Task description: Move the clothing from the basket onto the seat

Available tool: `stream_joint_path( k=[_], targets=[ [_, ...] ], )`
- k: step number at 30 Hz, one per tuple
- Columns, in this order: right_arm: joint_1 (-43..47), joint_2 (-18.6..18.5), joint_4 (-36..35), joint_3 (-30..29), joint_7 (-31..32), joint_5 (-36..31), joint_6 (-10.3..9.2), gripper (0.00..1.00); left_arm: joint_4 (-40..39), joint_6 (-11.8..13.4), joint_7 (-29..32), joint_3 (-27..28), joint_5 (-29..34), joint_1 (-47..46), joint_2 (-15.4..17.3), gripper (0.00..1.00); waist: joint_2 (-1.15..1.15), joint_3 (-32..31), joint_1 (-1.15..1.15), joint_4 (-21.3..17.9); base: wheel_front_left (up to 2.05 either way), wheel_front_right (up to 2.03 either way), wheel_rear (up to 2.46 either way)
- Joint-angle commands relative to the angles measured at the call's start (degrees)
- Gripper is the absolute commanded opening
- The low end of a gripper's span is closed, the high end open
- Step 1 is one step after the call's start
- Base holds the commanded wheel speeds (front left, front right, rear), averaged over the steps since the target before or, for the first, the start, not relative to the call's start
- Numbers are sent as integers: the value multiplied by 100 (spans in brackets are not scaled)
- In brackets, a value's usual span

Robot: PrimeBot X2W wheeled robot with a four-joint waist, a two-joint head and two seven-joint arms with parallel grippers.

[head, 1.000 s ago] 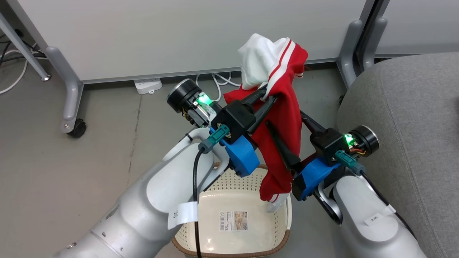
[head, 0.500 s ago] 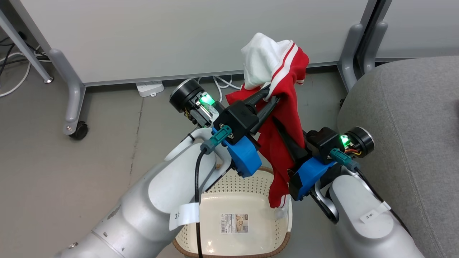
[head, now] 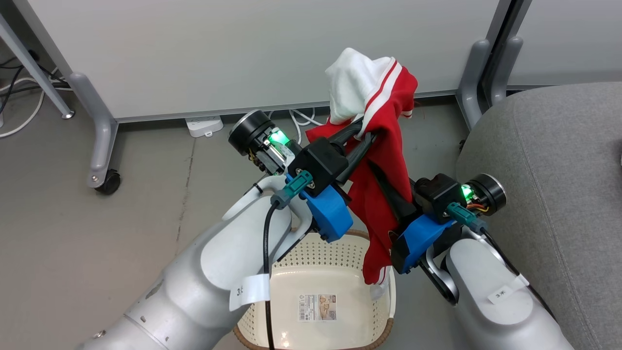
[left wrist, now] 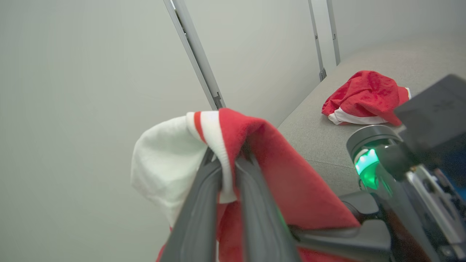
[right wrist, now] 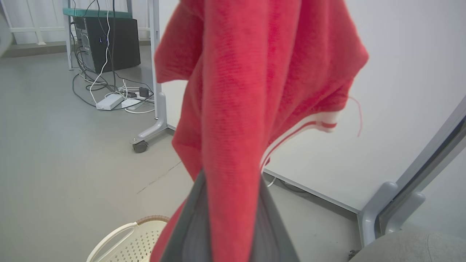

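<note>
Looming rightward, the seat (head: 559, 170) carries one crumpled red garment (left wrist: 364, 96) (in from its edge); the basket (head: 325, 248) stands beside it on the floor (head: 97, 243), the second red garment (head: 384, 160) hanging over its right rim, pinched by left gripper (head: 362, 131) and right gripper (right wrist: 233, 178).

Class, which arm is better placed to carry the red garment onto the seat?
Right: the right gripper, shut on the garment, is nearest the seat; the left gripper grips it farther off.

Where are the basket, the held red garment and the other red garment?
basket (head: 330, 250): head view, perforated far wall.
held red garment (head: 388, 148): head view, hanging red panel.
other red garment (left wrist: 364, 92): left wrist view, crumpled red top.
</note>
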Motion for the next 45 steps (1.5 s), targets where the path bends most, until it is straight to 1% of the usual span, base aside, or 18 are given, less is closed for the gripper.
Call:
stream_joint_path(
  k=[1,15,23,32,45],
  targets=[
    [49,-10,9,4,-4,47,-2,0,15,-41,-29,4,-3,67,-4,100,0,-3,0,3,0,0,0],
    [43,-46,-30,-33,-4,95,-2,0,-17,-26,-29,119,104,117,18,100,0,53,0,-48,0,0,0],
    [1,-73,-138,-151,-5,91,-2,0,-60,-20,-28,154,160,114,60,100,0,211,0,-269,0,0,0],
    [30,-104,-359,-423,-5,55,-2,0,-57,-21,-28,141,207,62,109,100,0,456,0,-747,0,0,0],
    [238,-117,-905,-994,-5,-27,-2,0,-30,-25,-29,31,224,75,226,100,0,769,0,-1628,0,0,0]
  ],
)
